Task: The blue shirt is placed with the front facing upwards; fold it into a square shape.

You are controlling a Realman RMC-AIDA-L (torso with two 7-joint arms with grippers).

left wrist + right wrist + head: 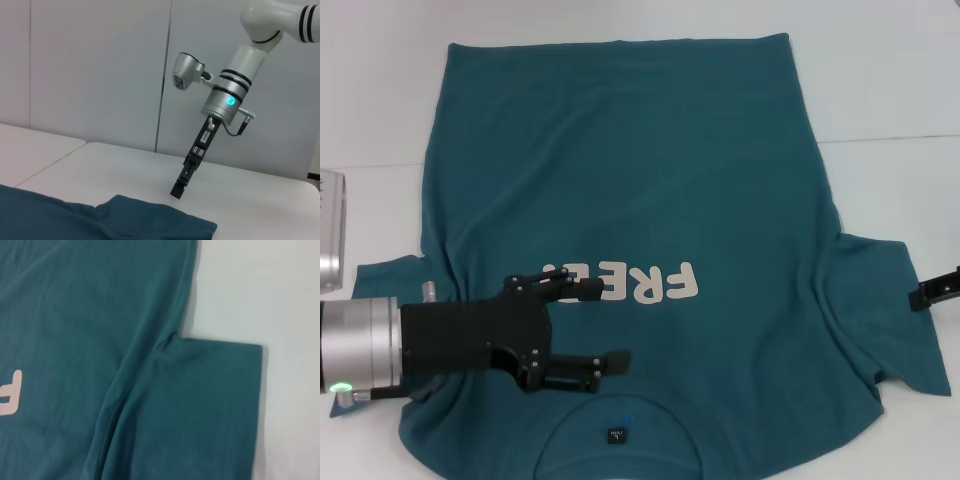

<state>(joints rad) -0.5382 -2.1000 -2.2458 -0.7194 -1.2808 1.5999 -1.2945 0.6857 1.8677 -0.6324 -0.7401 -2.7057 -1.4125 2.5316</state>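
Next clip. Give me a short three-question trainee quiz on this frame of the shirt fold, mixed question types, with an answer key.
1. True or false: the blue shirt is already folded into a square.
2. Multiple choice: the left gripper is
A. off the table
B. over the shirt's chest, next to the white letters
C. at the far hem
3. Fill in: the right gripper sits just past the edge of the shirt's ____ on the robot's right.

Key
1. False; it lies spread flat, both sleeves out.
2. B; its jaws stand open.
3. sleeve; in the left wrist view that gripper points down at the white table beside it.
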